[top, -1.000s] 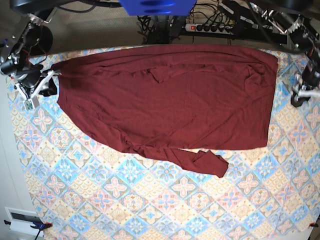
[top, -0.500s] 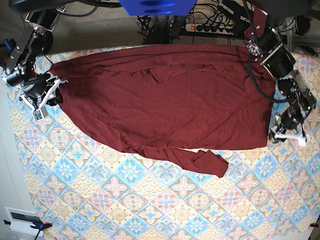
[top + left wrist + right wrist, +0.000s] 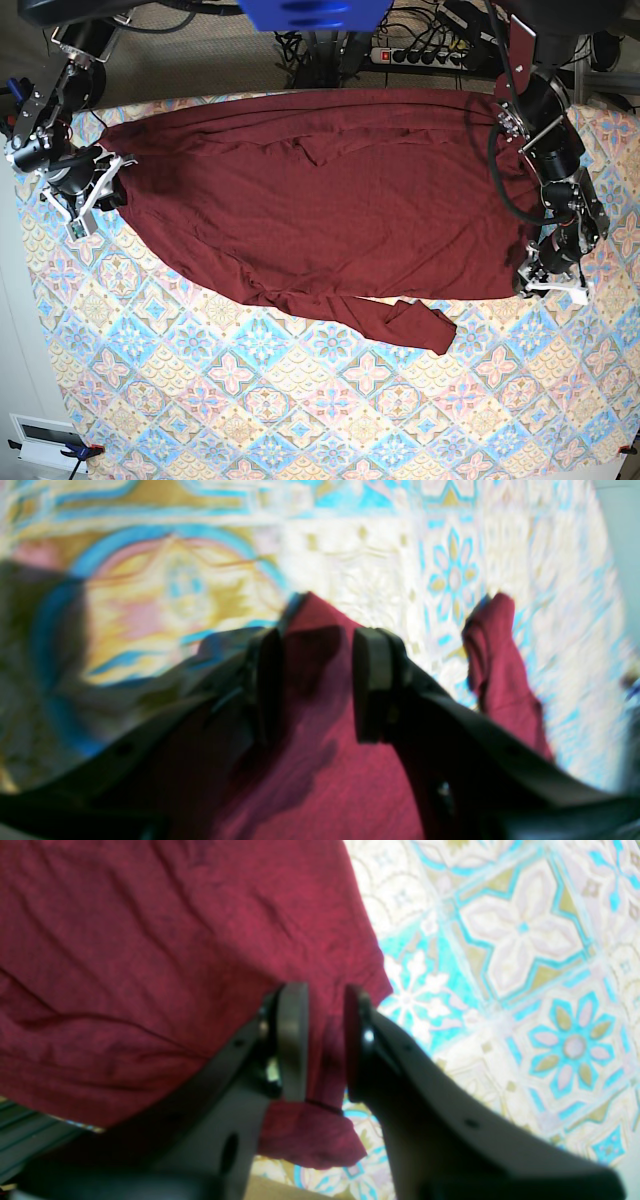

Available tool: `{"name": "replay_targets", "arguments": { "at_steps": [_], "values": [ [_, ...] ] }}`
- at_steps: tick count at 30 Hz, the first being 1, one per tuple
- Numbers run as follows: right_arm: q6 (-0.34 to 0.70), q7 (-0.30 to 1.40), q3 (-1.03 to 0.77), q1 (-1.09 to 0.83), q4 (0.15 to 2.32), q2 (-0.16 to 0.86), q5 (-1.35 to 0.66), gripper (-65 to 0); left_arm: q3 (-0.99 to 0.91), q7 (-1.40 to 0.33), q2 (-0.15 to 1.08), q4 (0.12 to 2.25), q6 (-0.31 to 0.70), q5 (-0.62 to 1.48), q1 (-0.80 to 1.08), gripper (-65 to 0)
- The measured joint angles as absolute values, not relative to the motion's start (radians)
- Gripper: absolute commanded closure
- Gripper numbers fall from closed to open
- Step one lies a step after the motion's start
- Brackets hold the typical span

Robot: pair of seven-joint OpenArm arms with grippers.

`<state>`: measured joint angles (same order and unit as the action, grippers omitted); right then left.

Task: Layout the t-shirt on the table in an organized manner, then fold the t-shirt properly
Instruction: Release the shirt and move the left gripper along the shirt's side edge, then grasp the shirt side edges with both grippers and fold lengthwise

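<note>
The dark maroon t-shirt (image 3: 340,200) lies spread across the far half of the tiled table (image 3: 300,400), with one sleeve (image 3: 400,320) trailing toward the front. My left gripper (image 3: 545,280) is at the shirt's near right corner. In the left wrist view its jaws (image 3: 317,680) stand apart, straddling that fabric corner (image 3: 320,780). My right gripper (image 3: 95,185) sits at the shirt's left edge. In the right wrist view it (image 3: 325,1050) is open with a narrow gap, and the t-shirt (image 3: 125,965) lies well below the pads.
A power strip (image 3: 420,55) and cables lie behind the table's far edge. A white box (image 3: 45,440) sits off the front left corner. A second lump of maroon fabric (image 3: 495,670) lies right of the left fingers. Patterned cloth (image 3: 525,965) extends beside the shirt.
My left arm has swung from the table's right side down to the shirt's near right corner. The right gripper shifted slightly toward the shirt edge. The shirt lies as before.
</note>
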<state>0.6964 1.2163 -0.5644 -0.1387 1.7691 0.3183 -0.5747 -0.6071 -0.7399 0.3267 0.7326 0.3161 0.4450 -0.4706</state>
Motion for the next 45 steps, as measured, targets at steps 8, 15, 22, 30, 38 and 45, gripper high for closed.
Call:
{"name": "replay_targets", "arguments": {
  "at_steps": [8, 15, 22, 30, 38, 45],
  "values": [
    [0.696, 1.216, -0.564, -0.138, 1.769, 0.319, -0.572, -12.5, -0.411, -0.815, 0.313, 0.8, 0.396, 0.501, -0.442, -6.0],
    [0.696, 1.217, -0.563, -0.136, 1.764, 0.319, -0.567, -12.5, -0.414, -0.816, 0.32, 1.065, 0.391, 0.498, -0.302, -0.3],
    [0.696, 1.209, -0.431, -0.024, 1.76, 0.328, -0.48, -12.4, -0.415, -0.819, 0.318, 1.282, 0.393, 0.498, -0.167, -0.2],
    [0.697, 1.129, -0.267, 0.073, 1.7, 0.34, -0.341, -12.7, -0.414, -0.818, 0.315, 1.509, 0.395, 0.507, -0.064, -0.2],
    [0.697, 1.052, -0.165, 0.203, 1.433, 0.372, -0.327, -12.8, -0.54, -0.826, 0.316, 1.628, 0.388, 0.621, 0.023, -0.2],
    [0.7, 0.988, -0.091, 0.275, 1.243, 0.369, -0.317, -20.0, -0.611, -0.862, 0.313, 1.627, 0.403, 0.686, 0.062, -0.1]
  ]
}}
